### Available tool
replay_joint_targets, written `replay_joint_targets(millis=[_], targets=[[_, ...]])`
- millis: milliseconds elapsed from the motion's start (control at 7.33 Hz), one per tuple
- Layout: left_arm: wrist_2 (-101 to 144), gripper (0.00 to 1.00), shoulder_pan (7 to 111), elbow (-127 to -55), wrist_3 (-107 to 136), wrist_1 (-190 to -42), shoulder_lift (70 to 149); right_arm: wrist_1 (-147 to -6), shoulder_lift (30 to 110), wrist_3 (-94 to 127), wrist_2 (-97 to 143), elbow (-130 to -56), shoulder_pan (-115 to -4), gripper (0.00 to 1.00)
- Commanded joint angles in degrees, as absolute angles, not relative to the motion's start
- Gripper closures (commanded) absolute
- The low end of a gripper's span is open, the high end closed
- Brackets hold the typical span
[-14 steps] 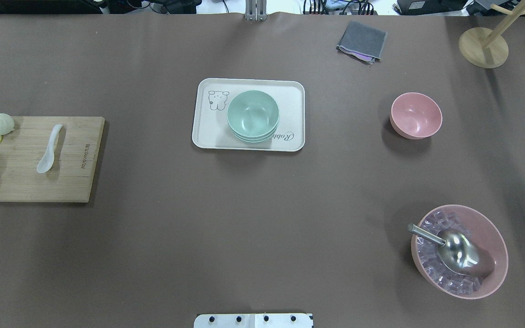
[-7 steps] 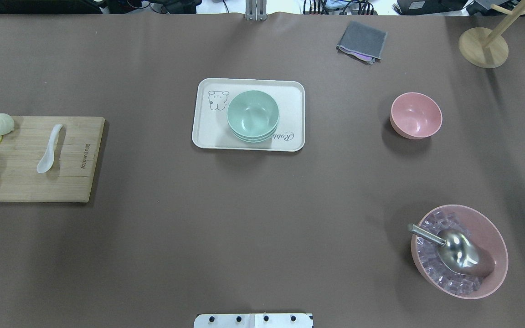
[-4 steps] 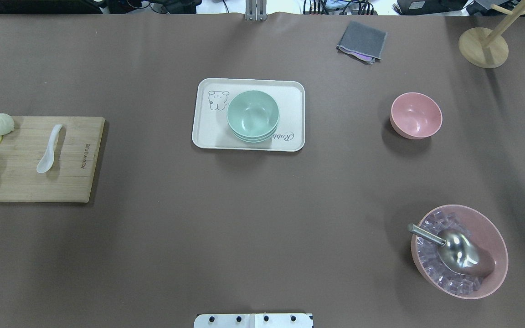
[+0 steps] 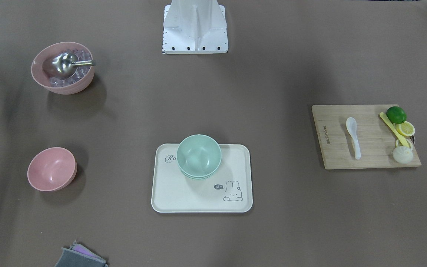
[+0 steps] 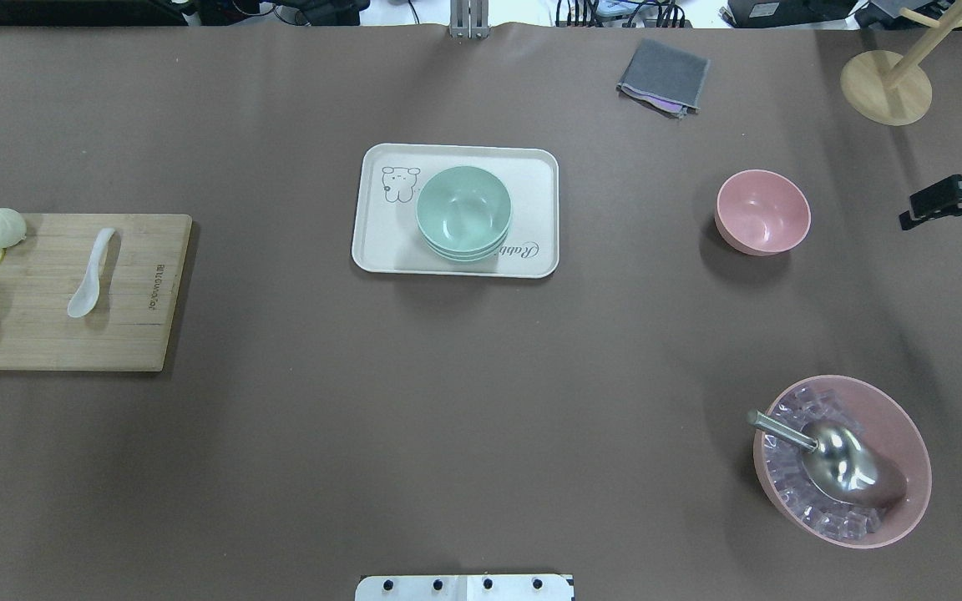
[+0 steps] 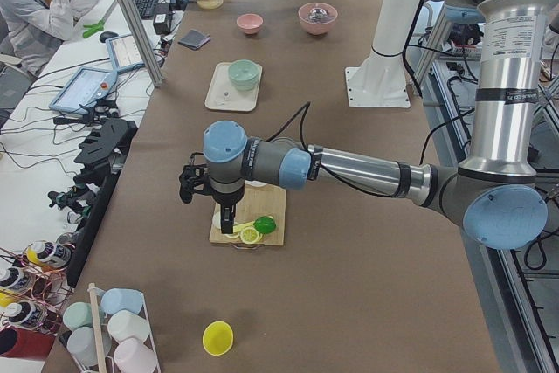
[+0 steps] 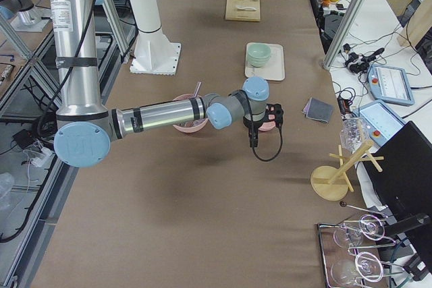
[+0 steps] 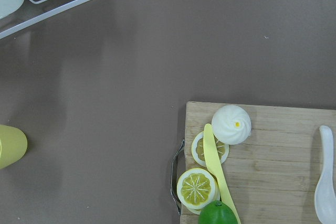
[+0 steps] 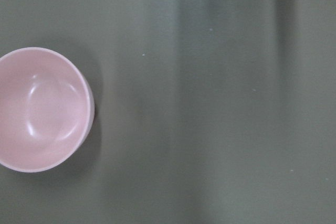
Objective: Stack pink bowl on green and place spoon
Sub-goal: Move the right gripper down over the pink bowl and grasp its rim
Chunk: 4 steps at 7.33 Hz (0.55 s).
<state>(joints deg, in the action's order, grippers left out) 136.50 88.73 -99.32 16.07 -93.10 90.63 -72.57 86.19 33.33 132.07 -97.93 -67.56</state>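
Observation:
The small pink bowl (image 5: 762,211) stands empty and upright on the table at the right; it also shows in the right wrist view (image 9: 41,109). Stacked green bowls (image 5: 463,213) sit on a cream tray (image 5: 381,242) at the centre. A white spoon (image 5: 91,273) lies on a wooden cutting board (image 5: 130,334) at the left, and shows in the left wrist view (image 8: 326,182). My right gripper (image 7: 252,144) points down to the right of the pink bowl. My left gripper (image 6: 227,226) hangs over the board's outer end. I cannot tell whether either gripper is open or shut.
A large pink bowl (image 5: 907,442) with ice cubes and a metal scoop stands front right. A grey cloth (image 5: 665,75) and a wooden stand (image 5: 885,88) lie at the back right. A bun, lemon slices, a lime and a yellow knife (image 8: 220,171) lie on the board's outer end.
A black part of my right wrist has come into the overhead view at the right edge, level with the pink bowl. The bowls, tray and spoon have not moved.

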Motion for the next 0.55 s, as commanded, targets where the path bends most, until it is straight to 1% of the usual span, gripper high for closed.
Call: replay_joint_targets(millis=[0, 273, 409], targets=[[136.7, 0.02, 88.6, -99.3, 21.4, -96.0, 89.7, -72.4, 80.8, 38.3, 129.0, -94.0, -61.0, 0.02], [136.6, 0.02, 88.6, -99.4, 21.6, -96.3, 89.5, -72.5, 73.8, 38.6, 129.1, -85.5, -60.6, 0.1], [136.5, 0.02, 88.6, -99.4, 21.6, -96.2, 89.5, -72.5, 72.9, 39.6, 129.2, -84.4, -60.6, 0.11]])
